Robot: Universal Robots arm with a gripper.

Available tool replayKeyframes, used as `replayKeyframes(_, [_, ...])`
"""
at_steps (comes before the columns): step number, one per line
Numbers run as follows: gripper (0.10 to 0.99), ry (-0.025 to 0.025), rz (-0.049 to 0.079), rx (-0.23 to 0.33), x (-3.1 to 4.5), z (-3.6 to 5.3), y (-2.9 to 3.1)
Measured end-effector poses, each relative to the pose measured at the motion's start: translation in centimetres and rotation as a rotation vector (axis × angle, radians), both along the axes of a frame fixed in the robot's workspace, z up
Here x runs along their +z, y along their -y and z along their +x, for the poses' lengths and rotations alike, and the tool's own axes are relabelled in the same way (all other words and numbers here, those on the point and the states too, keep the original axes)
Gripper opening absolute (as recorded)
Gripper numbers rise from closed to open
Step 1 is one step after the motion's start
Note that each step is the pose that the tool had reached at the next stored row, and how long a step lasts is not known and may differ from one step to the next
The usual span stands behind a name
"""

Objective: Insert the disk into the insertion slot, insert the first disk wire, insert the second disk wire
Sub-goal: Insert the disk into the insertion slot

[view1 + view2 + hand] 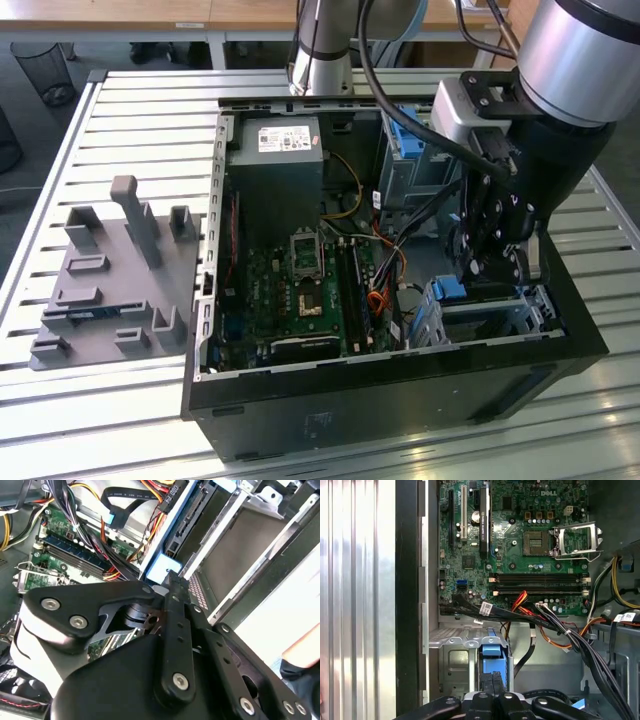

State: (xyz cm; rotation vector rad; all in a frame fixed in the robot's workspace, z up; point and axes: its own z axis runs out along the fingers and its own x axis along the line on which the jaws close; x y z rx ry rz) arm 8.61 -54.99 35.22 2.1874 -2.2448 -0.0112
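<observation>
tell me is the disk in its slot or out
In, at least partly: the disk stands between the slot walls, claw at its end. Fully seated: cannot tell.

Print on the power supply's white label and the white cable tag is too small to read.

1. The matte black gripper is built from flat link bars with rounded ends, seen in both wrist views.
2. Round silver screw heads mark the pivots of the gripper's bars.
3. A pale grey rounded housing sits beneath one link of the gripper.
4. Just above the gripper is a light grey box-shaped module.
5. Higher above the gripper, a thick brushed-silver arm cylinder tops a black joint section.
6. Thick black cables loop down towards the gripper.
</observation>
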Motion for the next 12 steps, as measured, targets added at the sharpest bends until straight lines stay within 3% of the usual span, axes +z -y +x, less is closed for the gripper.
replayKeyframes(12, [0.106, 0.0, 0.001, 0.0, 0.34, 0.0, 0.0])
